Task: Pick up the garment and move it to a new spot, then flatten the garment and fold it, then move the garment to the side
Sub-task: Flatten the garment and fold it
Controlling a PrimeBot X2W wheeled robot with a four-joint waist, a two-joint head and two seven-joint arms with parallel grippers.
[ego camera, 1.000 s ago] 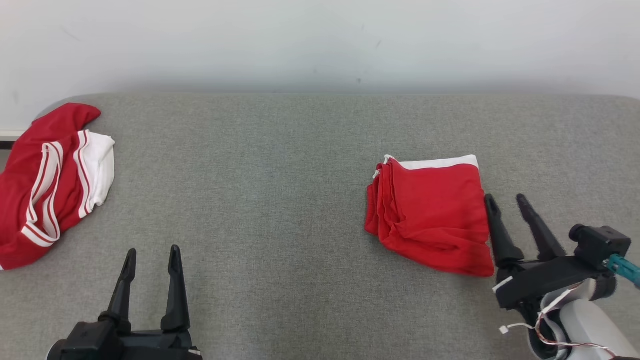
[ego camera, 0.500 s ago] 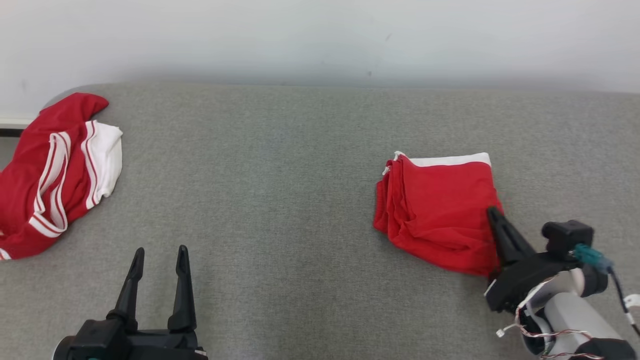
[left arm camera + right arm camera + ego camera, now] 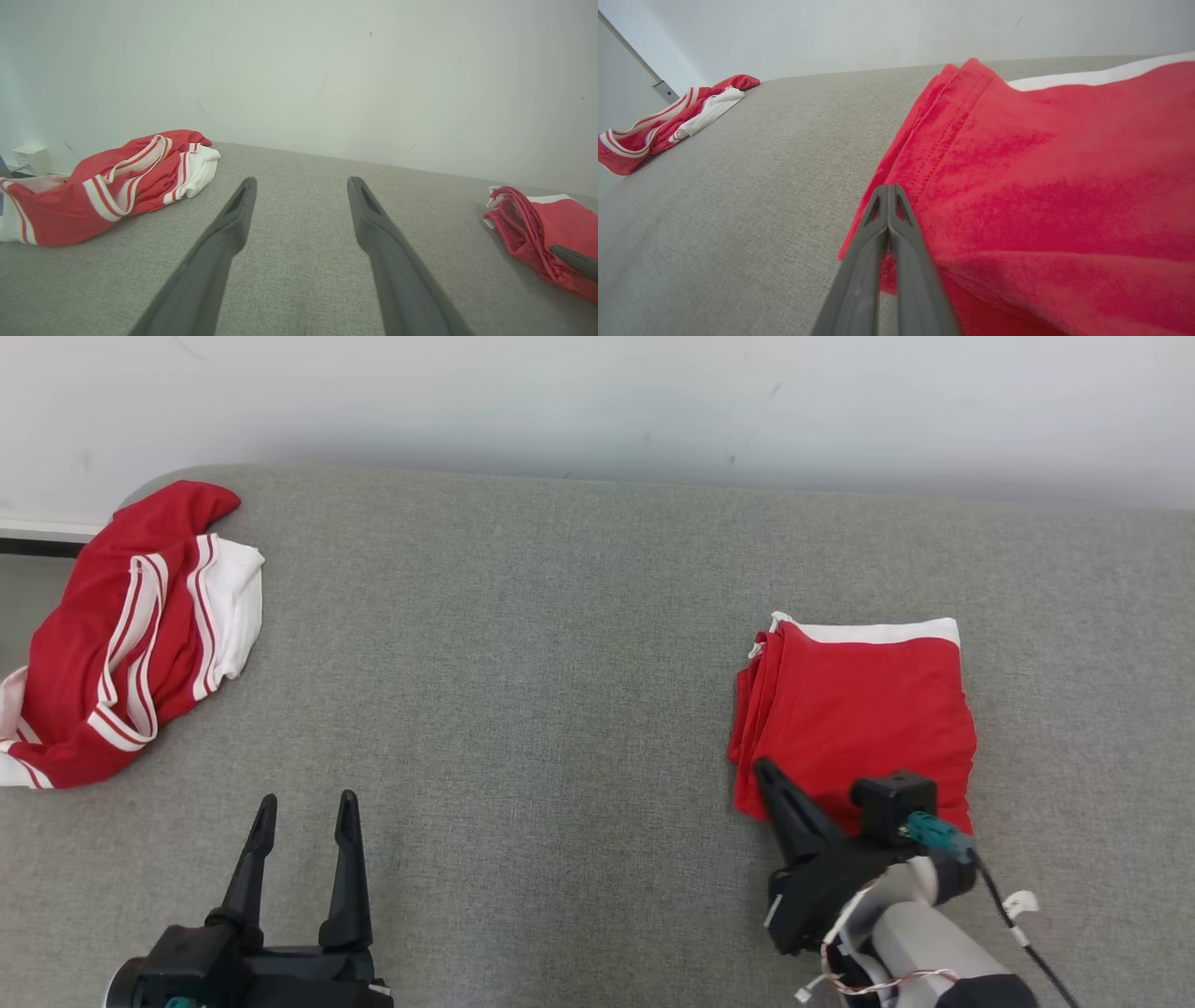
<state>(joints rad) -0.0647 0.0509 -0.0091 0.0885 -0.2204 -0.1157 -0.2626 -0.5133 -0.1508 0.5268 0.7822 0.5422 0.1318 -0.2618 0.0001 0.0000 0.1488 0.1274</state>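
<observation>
While the grey surface (image 3: 560, 663) spreads beneath it, the folded red garment (image 3: 868, 709), lying just ahead and right of the clenched right pincer (image 3: 888, 187) with its tips at the layered edge, looks soft, light and quick to unfold, best pinched through all layers; the left pincer (image 3: 308, 798) is released.

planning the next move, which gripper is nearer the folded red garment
Right. The right gripper is at the folded red garment's near left corner; the left gripper sits far off to its left.
</observation>
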